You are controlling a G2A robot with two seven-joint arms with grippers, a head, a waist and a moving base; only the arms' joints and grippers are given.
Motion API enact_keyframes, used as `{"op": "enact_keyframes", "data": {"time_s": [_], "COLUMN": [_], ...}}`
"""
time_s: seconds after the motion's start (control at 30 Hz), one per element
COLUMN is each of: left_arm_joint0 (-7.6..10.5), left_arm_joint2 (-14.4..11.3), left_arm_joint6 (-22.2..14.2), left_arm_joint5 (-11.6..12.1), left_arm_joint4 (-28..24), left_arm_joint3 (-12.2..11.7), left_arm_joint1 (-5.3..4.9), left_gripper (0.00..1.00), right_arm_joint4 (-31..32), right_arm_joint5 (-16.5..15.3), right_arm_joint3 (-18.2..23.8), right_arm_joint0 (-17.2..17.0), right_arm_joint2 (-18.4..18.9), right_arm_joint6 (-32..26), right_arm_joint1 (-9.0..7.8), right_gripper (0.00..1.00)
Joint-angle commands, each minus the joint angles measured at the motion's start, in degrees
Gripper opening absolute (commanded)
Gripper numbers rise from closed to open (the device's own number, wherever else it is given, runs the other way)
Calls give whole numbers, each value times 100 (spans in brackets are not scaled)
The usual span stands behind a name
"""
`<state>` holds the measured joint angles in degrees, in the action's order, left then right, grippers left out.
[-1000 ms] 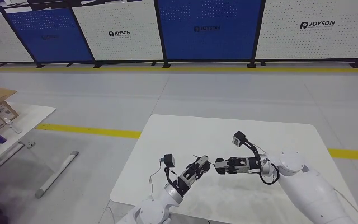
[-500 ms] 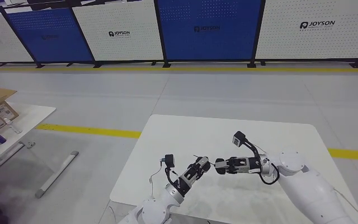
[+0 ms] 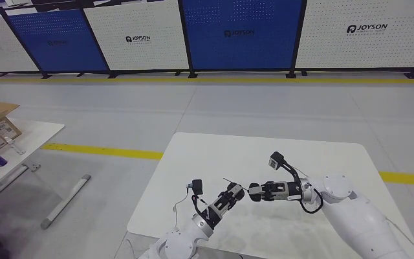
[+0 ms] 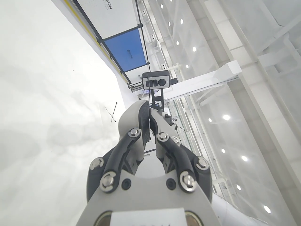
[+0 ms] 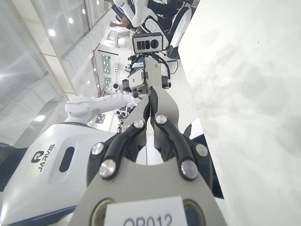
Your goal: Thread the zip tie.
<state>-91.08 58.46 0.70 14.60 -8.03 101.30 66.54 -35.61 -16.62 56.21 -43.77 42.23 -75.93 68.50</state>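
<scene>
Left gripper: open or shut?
Shut. The left gripper has its pads pressed together, with the thin black zip tie pinched between them.

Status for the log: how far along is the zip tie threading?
Done so far: the zip tie is off the table, pinched by both the left gripper and the right gripper. In hand: the two sit tip to tip above the table. Left: whether the tail has entered the head is too small to tell, so likely threading and pulling through.
</scene>
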Motion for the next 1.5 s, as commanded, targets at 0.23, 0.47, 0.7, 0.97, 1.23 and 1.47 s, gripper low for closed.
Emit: {"op": "enact_keyframes", "data": {"time_s": [0.23, 0.47, 0.7, 0.97, 1.23, 1.47], "left_arm_joint0": [8, 62, 149, 161, 249, 178], "left_arm_joint2": [-8, 3, -131, -151, -91, 635], "left_arm_joint6": [23, 192, 625, 667, 589, -667], "left_arm_joint5": [-4, -101, -348, -374, -423, -453], "left_arm_joint4": [71, 84, 571, 596, 781, 862], "left_arm_joint3": [-35, -87, -250, -266, -314, -317], "left_arm_joint1": [26, 60, 120, 128, 119, -69], "left_gripper": [0, 0, 0, 0, 0, 0], "right_arm_joint4": [94, 133, 117, 405, 405, 405], "right_arm_joint5": [86, 48, -122, -87, -87, -87], "right_arm_joint3": [226, 408, 880, 1039, 1039, 1039], "right_arm_joint0": [-147, -420, -1046, -1137, -1137, -1137], "right_arm_joint2": [143, 626, 1469, 1582, 1582, 1582], "right_arm_joint6": [238, 240, 231, 264, 264, 264], "right_arm_joint1": [-44, -218, -526, -590, -590, -590], "right_gripper": [42, 100, 100, 100, 100, 100]}}
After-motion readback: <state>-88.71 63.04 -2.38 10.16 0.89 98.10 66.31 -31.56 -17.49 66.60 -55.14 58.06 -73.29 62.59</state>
